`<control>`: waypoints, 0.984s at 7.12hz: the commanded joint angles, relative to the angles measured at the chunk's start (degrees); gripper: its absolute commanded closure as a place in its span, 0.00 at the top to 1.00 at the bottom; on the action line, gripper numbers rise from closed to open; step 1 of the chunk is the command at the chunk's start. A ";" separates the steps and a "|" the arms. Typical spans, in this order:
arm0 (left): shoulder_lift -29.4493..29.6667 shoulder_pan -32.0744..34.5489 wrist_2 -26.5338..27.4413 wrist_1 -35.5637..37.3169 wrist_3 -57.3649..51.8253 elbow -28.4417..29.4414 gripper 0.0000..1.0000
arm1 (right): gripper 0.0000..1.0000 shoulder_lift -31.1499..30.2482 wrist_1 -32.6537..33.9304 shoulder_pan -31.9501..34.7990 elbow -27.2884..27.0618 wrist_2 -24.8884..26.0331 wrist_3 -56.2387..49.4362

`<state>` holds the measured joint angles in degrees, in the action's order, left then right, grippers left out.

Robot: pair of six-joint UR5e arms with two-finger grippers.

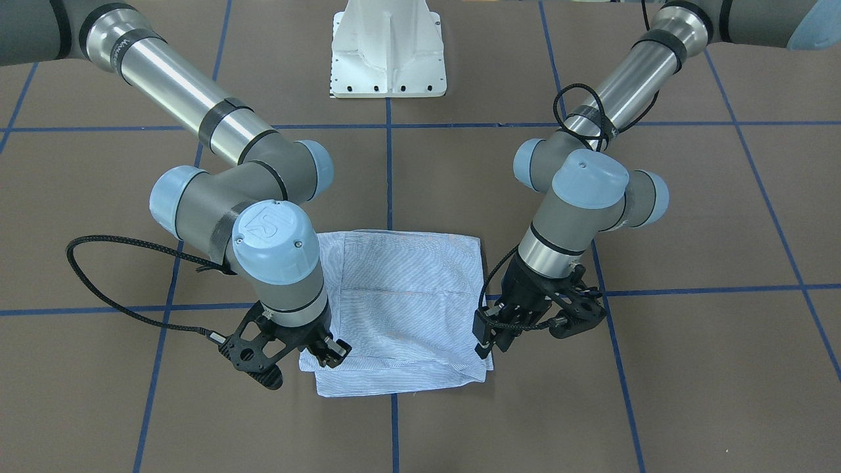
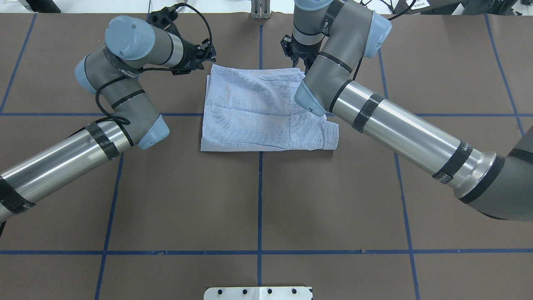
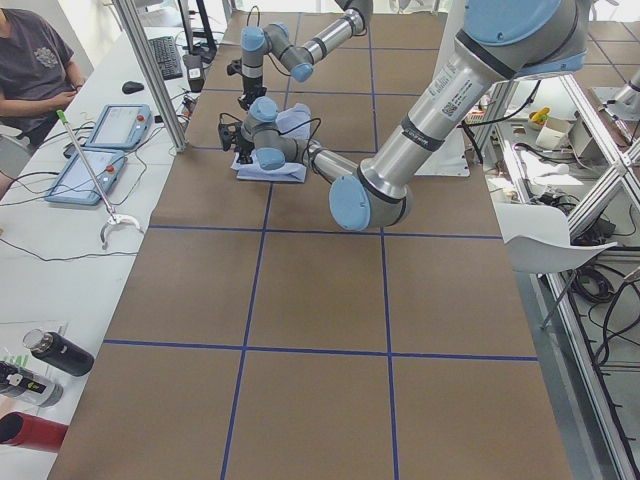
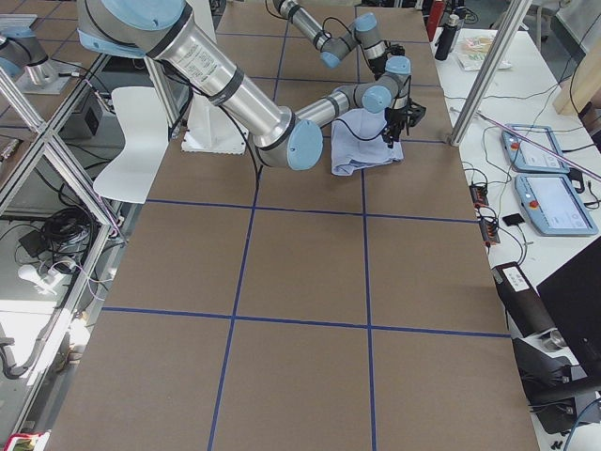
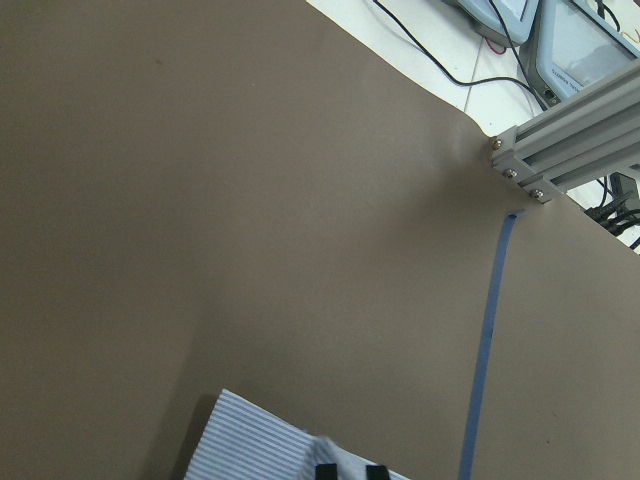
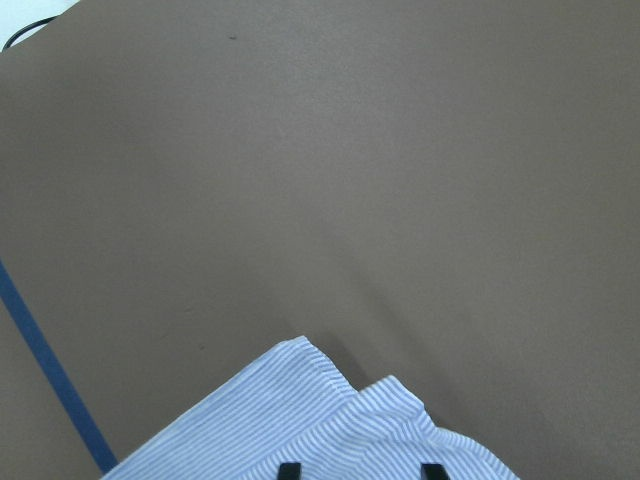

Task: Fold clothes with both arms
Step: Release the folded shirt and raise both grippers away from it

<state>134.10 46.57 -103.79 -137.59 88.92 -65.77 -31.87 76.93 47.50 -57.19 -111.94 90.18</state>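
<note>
The shirt lies flat on the brown table as a striped, folded rectangle. Its loose layered edges face away from the robot. My left gripper is at the shirt's far corner on my left side. In the left wrist view its tips stand close together with fabric below them. My right gripper is at the other far corner. Seen from the right wrist, its tips stand well apart over the striped cloth.
The white pedestal base stands behind the shirt on the robot's side. Blue tape lines grid the table. An aluminium post rises at the table's far edge, with tablets and a seated person beyond it.
</note>
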 commanded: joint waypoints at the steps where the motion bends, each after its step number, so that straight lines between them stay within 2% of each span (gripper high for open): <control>1: -0.06 2.03 -0.62 -0.14 -2.95 -0.41 0.99 | 1.00 0.32 -0.38 3.11 0.76 -2.75 -4.03; 2: -1.19 2.82 -4.20 -0.14 -3.48 -2.24 0.99 | 1.00 -1.51 -0.03 4.34 -1.06 -2.85 -5.10; 3: -5.03 3.26 -7.80 0.56 -8.01 -8.00 0.99 | 1.00 -6.75 0.06 5.75 -5.96 -3.54 -9.46; 4: -10.47 4.05 -9.14 0.92 -14.84 -14.24 0.99 | 1.00 -11.94 0.15 8.02 -9.92 -5.64 -15.33; 5: -15.22 6.58 -12.55 3.09 -24.74 -19.52 0.99 | 1.00 -16.60 0.06 11.35 -12.13 -7.49 -21.31; 7: -23.67 11.95 -14.77 11.51 -47.15 -29.20 0.99 | 1.00 -27.75 0.15 20.74 -17.50 -13.54 -39.11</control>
<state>115.55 55.51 -117.22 -131.02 54.86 -89.20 -52.97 77.06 62.66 -71.70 -122.14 62.06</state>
